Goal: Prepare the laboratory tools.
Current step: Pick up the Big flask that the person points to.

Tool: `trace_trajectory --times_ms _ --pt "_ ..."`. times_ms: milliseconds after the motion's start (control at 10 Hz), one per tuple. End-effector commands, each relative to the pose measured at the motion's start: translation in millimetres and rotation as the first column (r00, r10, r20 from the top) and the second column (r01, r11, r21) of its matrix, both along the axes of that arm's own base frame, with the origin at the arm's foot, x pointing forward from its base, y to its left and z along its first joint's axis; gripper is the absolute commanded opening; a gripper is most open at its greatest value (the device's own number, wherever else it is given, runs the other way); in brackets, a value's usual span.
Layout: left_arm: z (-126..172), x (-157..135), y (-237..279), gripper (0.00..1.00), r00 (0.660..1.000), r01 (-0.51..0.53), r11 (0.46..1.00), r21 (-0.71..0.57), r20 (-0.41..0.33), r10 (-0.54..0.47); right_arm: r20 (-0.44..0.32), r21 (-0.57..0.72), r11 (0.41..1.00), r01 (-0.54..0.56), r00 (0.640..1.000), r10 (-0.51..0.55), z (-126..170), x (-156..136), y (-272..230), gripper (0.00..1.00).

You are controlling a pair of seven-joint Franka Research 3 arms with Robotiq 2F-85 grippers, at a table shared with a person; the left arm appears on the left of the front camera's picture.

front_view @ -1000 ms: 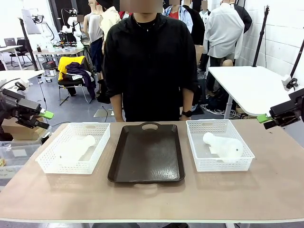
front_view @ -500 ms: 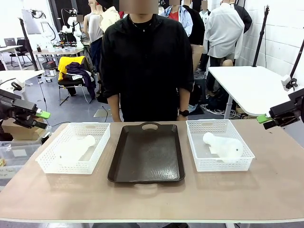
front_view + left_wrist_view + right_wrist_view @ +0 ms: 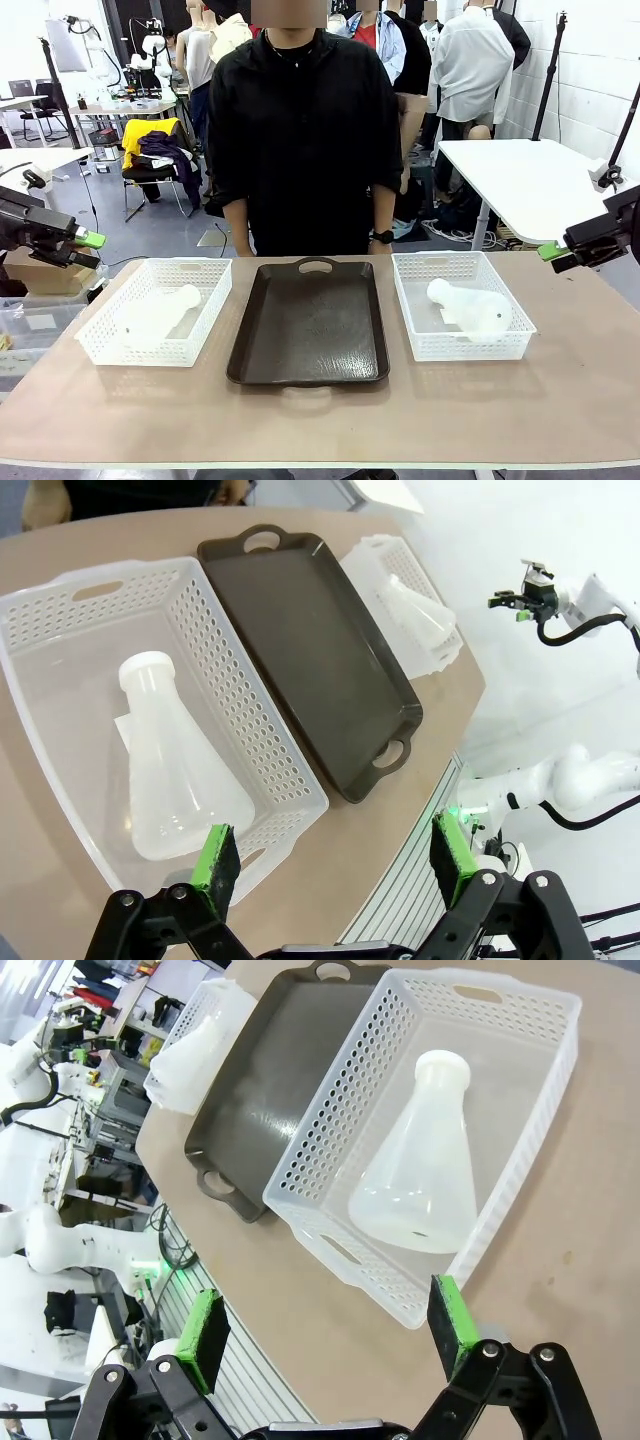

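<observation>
One translucent white flask lies on its side in the left lattice basket. The other flask lies in the right basket. My left gripper hovers open off the table's left edge. In the left wrist view it hangs above and short of the flask in its basket. My right gripper is open off the right edge. In the right wrist view it stands apart from its flask, which lies in the basket. Nothing sits between either pair of jaws.
A dark rectangular tray with handles lies bare between the two baskets. A person in black stands at the far side of the table with arms down. The brown tabletop is open along the front edge.
My left gripper has drawn back slightly to the left. The right gripper has barely moved. The flasks lie where they were.
</observation>
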State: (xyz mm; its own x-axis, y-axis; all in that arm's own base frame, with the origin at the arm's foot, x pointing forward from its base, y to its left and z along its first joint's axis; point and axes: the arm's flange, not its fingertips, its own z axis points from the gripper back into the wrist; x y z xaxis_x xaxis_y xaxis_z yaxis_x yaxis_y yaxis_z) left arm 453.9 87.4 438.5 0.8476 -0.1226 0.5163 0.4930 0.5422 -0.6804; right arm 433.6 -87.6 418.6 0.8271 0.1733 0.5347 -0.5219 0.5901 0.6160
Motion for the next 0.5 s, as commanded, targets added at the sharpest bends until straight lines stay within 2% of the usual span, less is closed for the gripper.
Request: trace_trajectory --times_ms 0,100,400 --pt "3.7 1.5 2.5 1.0 0.999 -0.002 0.999 -0.037 0.044 0.004 0.036 0.027 1.0 -0.006 0.999 0.005 -1.3 7.9 1.3 1.0" --pt "0.0 0.0 0.0 1.0 1.0 0.0 1.0 0.0 0.0 0.0 0.0 0.0 1.0 0.0 1.0 0.0 0.0 0.0 0.0 1.0" --pt "0.0 0.0 0.0 1.0 1.0 0.0 1.0 0.0 0.0 0.0 0.0 0.0 1.0 0.0 1.0 0.0 0.0 0.0 0.0 1.0"
